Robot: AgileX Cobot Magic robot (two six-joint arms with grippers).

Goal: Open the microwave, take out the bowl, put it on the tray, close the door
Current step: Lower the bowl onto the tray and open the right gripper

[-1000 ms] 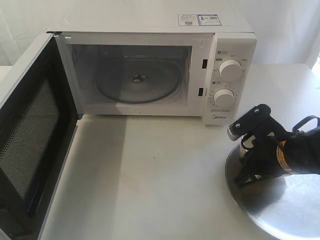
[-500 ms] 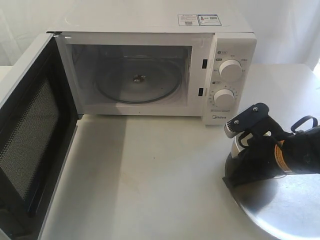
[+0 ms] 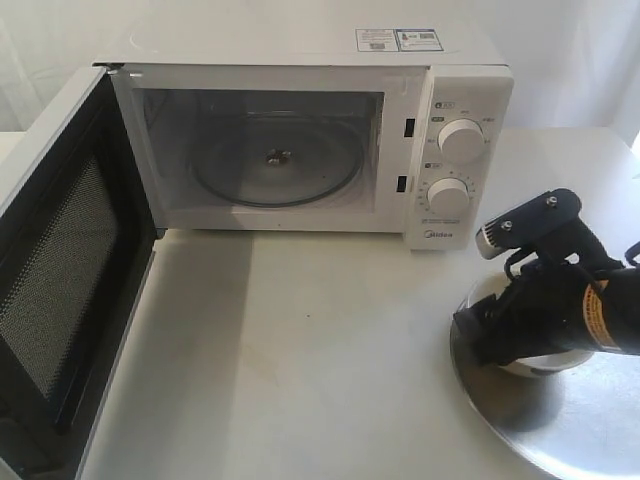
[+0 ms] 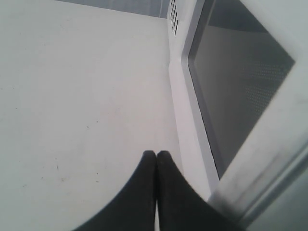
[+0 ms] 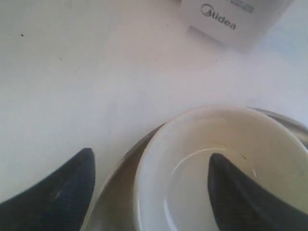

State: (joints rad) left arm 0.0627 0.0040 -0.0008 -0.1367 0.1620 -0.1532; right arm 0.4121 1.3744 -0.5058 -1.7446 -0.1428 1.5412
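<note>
White enamel, item one: microwave [image 3: 300, 45]. The cavity holds only its glass turntable [image 3: 277, 160]. The door [image 3: 60, 270] stands wide open on the left, since closing it is the last step and not yet done.

Cream-white, item two: bowl [image 5: 197, 139], seated on the silver tray [image 5: 118, 168], close to the tray's rim on the oven side. The tray lies on the worktop [image 3: 300, 340].

Item three: my right hand [image 5: 150, 154] is spread, one finger outside the bowl's rim and the other over its inside, pinching nothing. I judge the bowl delivered and this hand free to lift away.

Item four: my left hand [image 4: 156, 159] has its fingers pressed together and holds nothing. It sits beside the door's outer face, which I judge handy for pushing the door shut.

Writing: the logo [image 3: 437, 237] below the two dials [image 3: 462, 140] reads "Midea", and it is also legible in the right wrist view. The print on the stickers [image 3: 398, 39] on top is too small to read.
</note>
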